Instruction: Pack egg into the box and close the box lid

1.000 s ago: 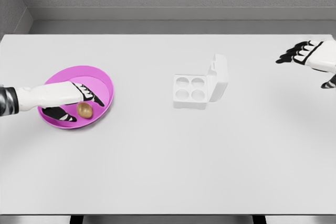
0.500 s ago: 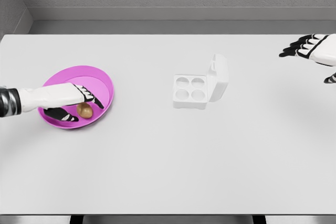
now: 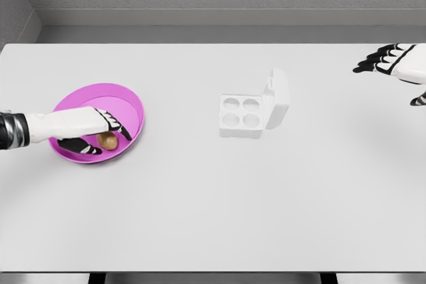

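- The step in hand looks like the pick-up: the left robot hand (image 3: pixel 93 135) reaches into the pink bowl (image 3: pixel 130 101) on the left part of the counter (image 3: pixel 213 204).
- The egg (image 3: pixel 108 141) lies on the bowl's floor, between that hand's thumb below and its fingers (image 3: pixel 118 124) above. The fingers are partly spread around it, and I cannot tell whether they grip it or only touch it.
- The box (image 3: pixel 241 116) sits near the middle of the counter, well apart from the bowl. Its four cups are bare and its lid (image 3: pixel 278 98) stands open on the right side.
- The right robot hand (image 3: pixel 393 61) hovers at the far right edge, fingers spread and holding nothing.
- Next, by my judgement, the left hand needs to close gently on the egg, lift it clear of the bowl's rim and carry it right to one of the cups.
- Closing the lid is not yet begun.
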Controlling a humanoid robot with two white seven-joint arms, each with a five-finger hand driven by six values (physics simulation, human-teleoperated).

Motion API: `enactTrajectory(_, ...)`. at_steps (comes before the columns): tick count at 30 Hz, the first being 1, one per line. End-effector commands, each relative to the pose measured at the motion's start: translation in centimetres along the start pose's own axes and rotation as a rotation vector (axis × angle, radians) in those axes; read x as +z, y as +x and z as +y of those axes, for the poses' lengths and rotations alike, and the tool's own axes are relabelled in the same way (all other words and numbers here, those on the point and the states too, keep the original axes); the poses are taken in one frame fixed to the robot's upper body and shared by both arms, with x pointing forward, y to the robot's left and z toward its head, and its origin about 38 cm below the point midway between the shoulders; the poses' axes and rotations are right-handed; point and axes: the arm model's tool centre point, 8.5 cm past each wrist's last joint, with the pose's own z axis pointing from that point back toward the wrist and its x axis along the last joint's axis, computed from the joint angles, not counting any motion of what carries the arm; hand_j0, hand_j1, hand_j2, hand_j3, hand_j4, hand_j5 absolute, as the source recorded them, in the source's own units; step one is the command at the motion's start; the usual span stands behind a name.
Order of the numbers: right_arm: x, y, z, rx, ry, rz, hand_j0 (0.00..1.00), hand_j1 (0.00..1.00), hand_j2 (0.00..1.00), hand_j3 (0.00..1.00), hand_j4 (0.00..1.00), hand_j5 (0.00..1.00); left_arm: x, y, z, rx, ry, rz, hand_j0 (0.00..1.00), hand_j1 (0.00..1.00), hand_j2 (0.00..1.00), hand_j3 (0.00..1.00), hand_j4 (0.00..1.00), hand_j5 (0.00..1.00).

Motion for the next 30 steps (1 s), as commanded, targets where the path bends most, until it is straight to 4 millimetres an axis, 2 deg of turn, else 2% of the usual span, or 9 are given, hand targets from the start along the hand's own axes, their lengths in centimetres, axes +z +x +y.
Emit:
enactTrajectory(1,0.0,0.1,-0.2,-0.001,-0.006,-0.002,1.0,1.0,1.0,1.0,1.0,1.0,0.0,0.0,0.0,0.003,0.0,0.002,0.67,0.67,0.67,0.67,0.67,0.67)
enactTrajectory(4,-0.4,1.1,-1.4,0.035,-0.029,-0.03,1.0,1.0,1.0,1.0,1.0,1.0,0.0,-0.1,0.0,-0.003,-0.002,0.004,0.64,0.64,0.64,0.64,0.64,0.64)
enactTrajectory(6,-0.5,1.1,-1.7,0.037,-0.04,-0.032,1.0,1.0,1.0,1.0,1.0,1.0,0.0,0.0,-0.1,-0.003,-0.004,0.005,0.64,0.64,0.64,0.64,0.64,0.64)
enactTrajectory(16,-0.8,1.4,-1.3,0.035,-0.028,-0.041,1.0,1.0,1.0,1.0,1.0,1.0,-0.1,0.0,-0.3,-0.002,-0.01,0.003,0.64,0.64,0.64,0.64,0.64,0.64)
enactTrajectory(19,-0.8,1.4,-1.3,0.034,-0.026,-0.041,1.0,1.0,1.0,1.0,1.0,1.0,-0.2,0.1,-0.4,-0.003,-0.015,0.0,0.55,0.55,0.55,0.55,0.55,0.55)
enactTrajectory(22,-1.1,1.6,-0.8,0.032,-0.012,-0.048,1.0,1.0,1.0,1.0,1.0,1.0,-0.1,0.1,-0.4,-0.003,-0.017,0.001,0.51,0.51,0.51,0.51,0.51,0.51)
enactTrajectory(25,-2.6,2.5,1.5,0.023,0.064,-0.085,1.0,1.0,1.0,1.0,1.0,1.0,-0.2,0.1,-0.5,-0.004,-0.018,-0.001,0.46,0.46,0.46,0.46,0.46,0.46)
enactTrajectory(30,-3.1,2.9,2.6,0.02,0.098,-0.098,1.0,1.0,1.0,1.0,1.0,1.0,-0.1,0.1,-0.5,-0.005,-0.02,-0.001,0.38,0.38,0.38,0.38,0.38,0.38)
